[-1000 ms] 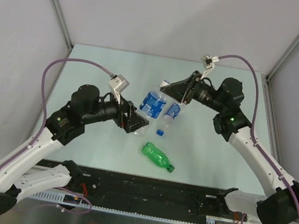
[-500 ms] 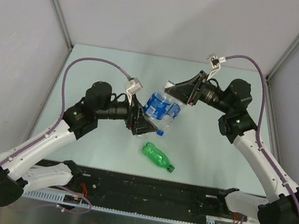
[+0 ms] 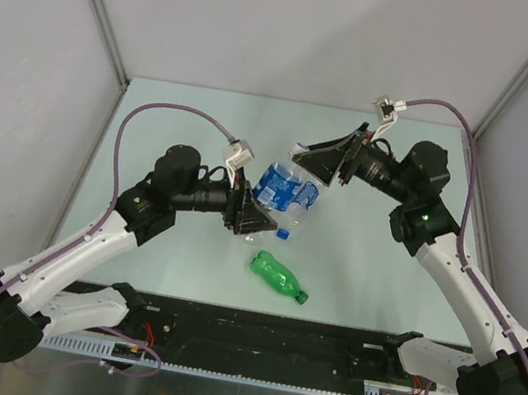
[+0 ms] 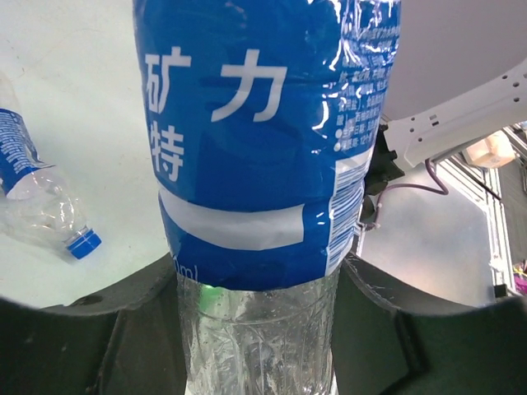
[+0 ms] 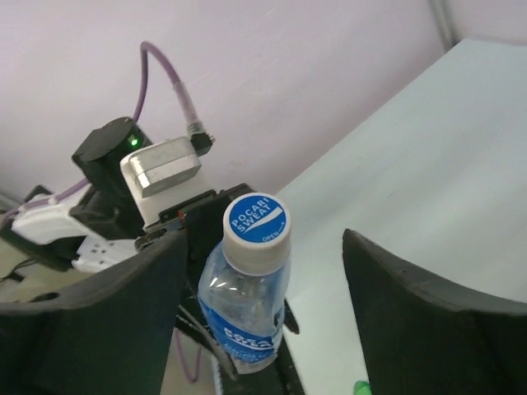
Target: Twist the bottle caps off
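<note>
Right jaws just released white cap [image 5: 258, 222], left jaws clenching one bottle [image 4: 263, 148] (two other bottles [image 3: 278, 275] lying)

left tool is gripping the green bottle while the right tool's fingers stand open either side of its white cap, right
Not the green bottle: it lies on the table. The left wrist view shows the left tool gripping the clear blue-labelled bottle. The fingers of the right tool do stand open either side of its white cap.

You see a pale green table [image 3: 367, 276], enclosed by grey walls [image 3: 274, 17], with a black rail [image 3: 271, 338] along its near edge.
</note>
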`<state>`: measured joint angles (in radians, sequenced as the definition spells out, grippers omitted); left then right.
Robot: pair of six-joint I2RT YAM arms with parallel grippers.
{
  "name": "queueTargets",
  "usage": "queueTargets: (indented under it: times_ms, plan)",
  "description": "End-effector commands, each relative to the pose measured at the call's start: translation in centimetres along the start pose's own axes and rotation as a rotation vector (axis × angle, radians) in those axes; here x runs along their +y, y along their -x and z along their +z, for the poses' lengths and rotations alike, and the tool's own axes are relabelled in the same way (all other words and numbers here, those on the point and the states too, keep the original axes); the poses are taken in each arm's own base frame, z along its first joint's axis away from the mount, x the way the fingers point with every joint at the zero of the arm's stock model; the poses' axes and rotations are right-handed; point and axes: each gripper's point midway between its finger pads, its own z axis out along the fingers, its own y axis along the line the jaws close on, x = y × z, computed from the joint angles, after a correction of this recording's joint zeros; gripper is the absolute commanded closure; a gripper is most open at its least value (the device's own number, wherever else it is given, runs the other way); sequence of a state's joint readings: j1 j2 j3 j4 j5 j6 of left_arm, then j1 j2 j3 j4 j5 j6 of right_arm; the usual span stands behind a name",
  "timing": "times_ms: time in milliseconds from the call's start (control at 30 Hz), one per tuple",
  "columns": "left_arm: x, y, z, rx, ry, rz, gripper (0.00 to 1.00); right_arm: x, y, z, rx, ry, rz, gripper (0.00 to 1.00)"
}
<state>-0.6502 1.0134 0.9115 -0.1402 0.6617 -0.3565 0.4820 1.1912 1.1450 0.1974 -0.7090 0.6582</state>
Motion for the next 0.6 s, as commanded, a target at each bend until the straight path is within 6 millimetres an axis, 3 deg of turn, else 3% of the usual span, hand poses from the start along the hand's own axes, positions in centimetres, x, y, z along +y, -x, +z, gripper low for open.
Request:
queueTargets:
  times_ms: [0, 133, 333, 567]
  plan:
    - [-0.1, 1.7, -0.8, -0.065, 0.043, 0.074, 0.67, 1.8, 4.2, -1.1, -0.147, -0.036, -0.079, 0.1]
    - [1.2, 2.6, -1.7, -0.089, 0.161, 0.109, 0.71, 1.5, 5.4, -1.7, -0.19, -0.072, -0.05, 0.01]
    - [3.9, 3.2, -3.3, -0.068, 0.404, 0.177, 0.75, 0.6, 5.6, -1.4, -0.189, -0.134, -0.016, 0.01]
    - [7.1, 2.2, -5.4, -0.005, 0.706, 0.235, 0.79, -0.5, 5.0, 0.1, -0.172, -0.227, -0.02, 0.01]
